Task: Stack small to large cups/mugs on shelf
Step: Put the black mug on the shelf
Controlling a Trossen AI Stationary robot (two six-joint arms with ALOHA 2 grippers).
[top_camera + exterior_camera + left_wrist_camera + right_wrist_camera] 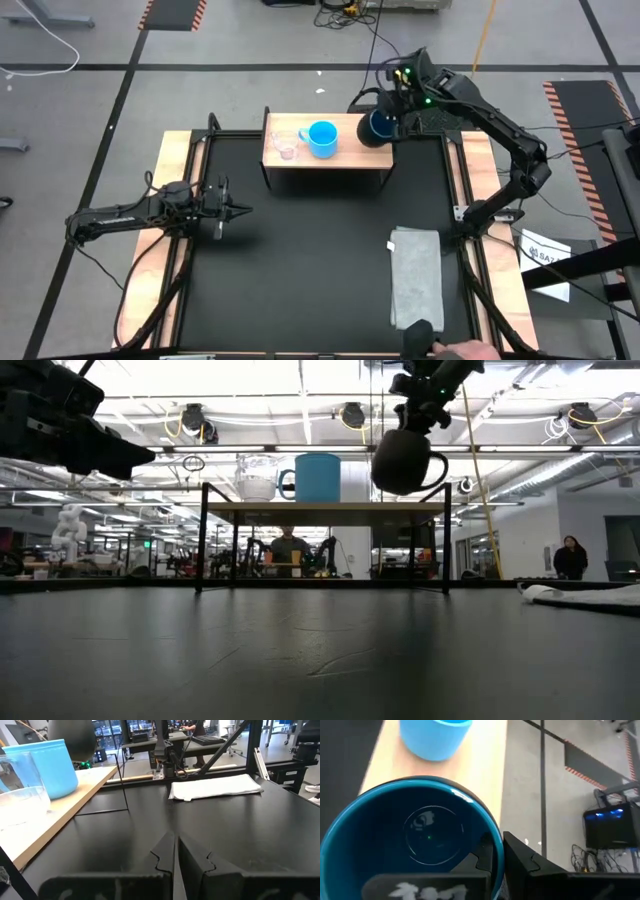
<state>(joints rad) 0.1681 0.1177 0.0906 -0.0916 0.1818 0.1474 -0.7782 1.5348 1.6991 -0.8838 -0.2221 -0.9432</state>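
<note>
The shelf [345, 156] has a light wooden top on a black frame and stands at the table's far side. On it rest a tiny clear cup [285, 146] and a light-blue mug [322, 138], both upright on their bases. My right gripper [392, 118] is shut on the dark navy mug [377, 128], in the air over the shelf's right end [443, 506]. The low view shows that mug [404, 460] above the level of the shelf top. My left gripper [238, 210] is shut and hovers over the table's left half, touching nothing. My right gripper [497, 854] holds the navy mug by its rim [496, 840], on the side toward the wrist. One finger [481, 856] is inside the mug and the other finger [522, 860] outside, coming from above. The mug hangs lifted clear, mouth up, with its handle [440, 466] sticking out sideways.
A folded grey cloth [416, 275] lies on the table's right near part. A person's hand [470, 352] shows at the near edge. The black mat between the shelf and the cloth is bare. The shelf's right part [372, 152] holds nothing.
</note>
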